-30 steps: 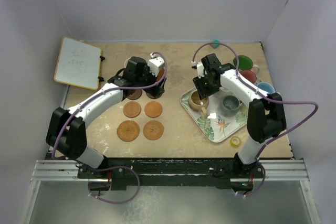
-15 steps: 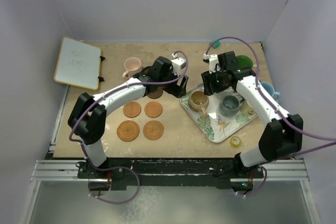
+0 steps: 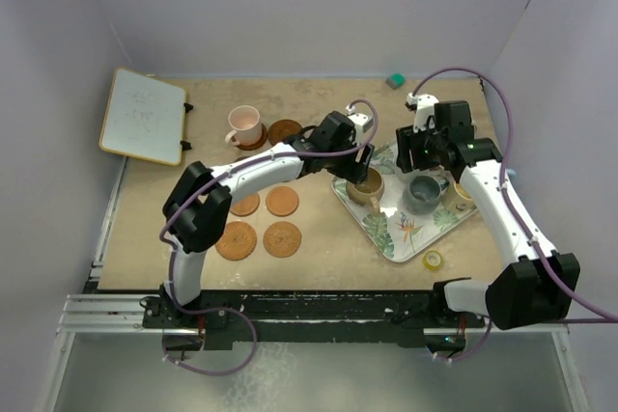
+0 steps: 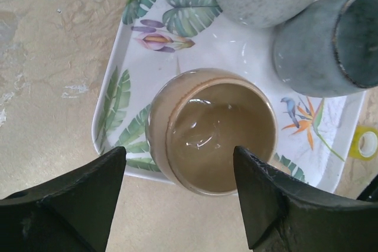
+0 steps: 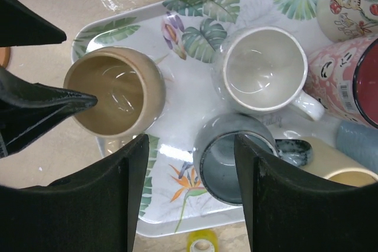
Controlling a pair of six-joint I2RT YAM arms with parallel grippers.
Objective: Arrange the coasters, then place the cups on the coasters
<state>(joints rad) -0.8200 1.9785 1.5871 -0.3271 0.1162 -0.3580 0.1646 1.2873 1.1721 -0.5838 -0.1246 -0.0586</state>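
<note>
Left gripper (image 4: 177, 153): jaws wide open, empty, tan mug (image 4: 212, 134) centred just beyond them. Glazed ceramic: stiff, slick, fragile, so pinch rim wall. Right gripper (image 5: 190, 143) open, empty.

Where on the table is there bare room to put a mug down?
Bare tabletop lies between the four front coasters and the tray, and along the back wall beyond the pink cup. The tray is crowded with cups, the left gripper and right gripper over it.

Plain pale walls (image 3: 290, 16) enclose a tan tabletop (image 3: 333, 262) under even light.
</note>
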